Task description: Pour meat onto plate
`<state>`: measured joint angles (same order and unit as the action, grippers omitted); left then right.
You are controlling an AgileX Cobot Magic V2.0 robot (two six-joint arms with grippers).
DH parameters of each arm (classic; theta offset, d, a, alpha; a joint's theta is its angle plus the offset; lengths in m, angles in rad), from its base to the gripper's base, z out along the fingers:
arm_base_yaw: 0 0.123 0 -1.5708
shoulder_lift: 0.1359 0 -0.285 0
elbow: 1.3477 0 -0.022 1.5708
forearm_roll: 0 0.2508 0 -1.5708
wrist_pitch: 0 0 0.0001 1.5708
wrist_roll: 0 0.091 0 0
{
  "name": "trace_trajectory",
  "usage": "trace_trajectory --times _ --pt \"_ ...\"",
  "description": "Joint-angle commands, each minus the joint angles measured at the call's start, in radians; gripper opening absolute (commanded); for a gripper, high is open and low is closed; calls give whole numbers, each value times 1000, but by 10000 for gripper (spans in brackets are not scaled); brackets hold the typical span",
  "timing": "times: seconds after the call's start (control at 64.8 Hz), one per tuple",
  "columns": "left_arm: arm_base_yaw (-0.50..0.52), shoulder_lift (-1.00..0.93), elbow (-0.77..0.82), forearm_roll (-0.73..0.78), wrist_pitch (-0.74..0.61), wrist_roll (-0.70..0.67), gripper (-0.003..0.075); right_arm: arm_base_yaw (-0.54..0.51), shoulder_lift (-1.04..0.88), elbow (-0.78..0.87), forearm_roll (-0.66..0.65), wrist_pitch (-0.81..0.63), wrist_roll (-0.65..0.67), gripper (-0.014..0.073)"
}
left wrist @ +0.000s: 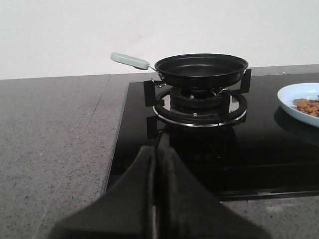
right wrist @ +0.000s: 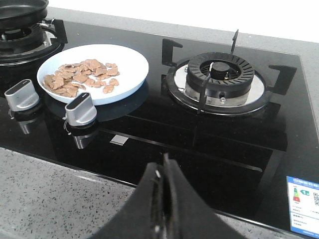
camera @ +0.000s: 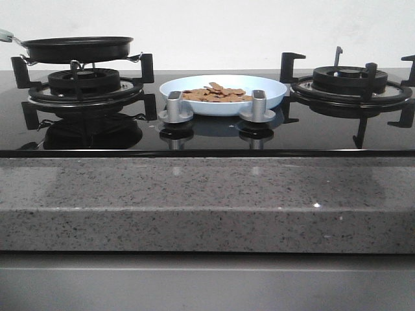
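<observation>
The pale light-blue plate [camera: 272,92] sits on the black glass hob between the two burners, behind the two knobs. A pile of small orange-brown meat pieces [camera: 215,94] lies in it, seen also in the right wrist view [right wrist: 79,77] on the plate [right wrist: 129,64]. The plate's edge [left wrist: 289,99] with some meat [left wrist: 308,105] shows in the left wrist view. My left gripper [left wrist: 160,144] is shut and empty, over the hob's front edge, facing the black pan. My right gripper [right wrist: 165,167] is shut and empty near the front edge. Neither gripper shows in the front view.
An empty black frying pan [camera: 76,48] with a pale green handle [left wrist: 128,60] rests on the left burner [camera: 84,83]. The right burner [camera: 350,79] is bare. Two silver knobs [camera: 175,107] [camera: 258,105] stand in front of the plate. A grey speckled counter [camera: 194,201] runs along the front.
</observation>
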<state>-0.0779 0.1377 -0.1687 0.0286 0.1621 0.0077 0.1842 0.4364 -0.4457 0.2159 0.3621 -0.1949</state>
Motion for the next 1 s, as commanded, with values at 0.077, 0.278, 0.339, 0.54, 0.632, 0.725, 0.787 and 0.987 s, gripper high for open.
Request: trace_trajectory --times 0.077,0.278,0.339,0.54,0.632,0.725,0.787,0.987 --pt "-9 -118 64 -17 -72 24 -20 -2 2 -26 -5 -77 -10 -60" --pt "3 -160 180 -18 -91 24 -20 -2 2 -26 -5 -74 -10 -60" --pt "14 -160 178 -18 -50 24 -20 -2 2 -26 -5 -74 -10 -60" --pt "50 -160 178 -29 -56 24 -20 -2 2 -26 -5 -72 -10 -60" --pt "50 -160 178 -29 -56 24 -20 -2 2 -26 -5 -71 -10 -60" --pt "50 -160 178 -29 -54 24 -20 -2 2 -26 -5 -70 -10 -60" --pt "50 -160 178 -29 -54 24 -20 -2 2 -26 -5 -70 -10 -60" --pt "50 -160 178 -29 -54 24 -20 -2 2 -26 -5 -70 -10 -60"
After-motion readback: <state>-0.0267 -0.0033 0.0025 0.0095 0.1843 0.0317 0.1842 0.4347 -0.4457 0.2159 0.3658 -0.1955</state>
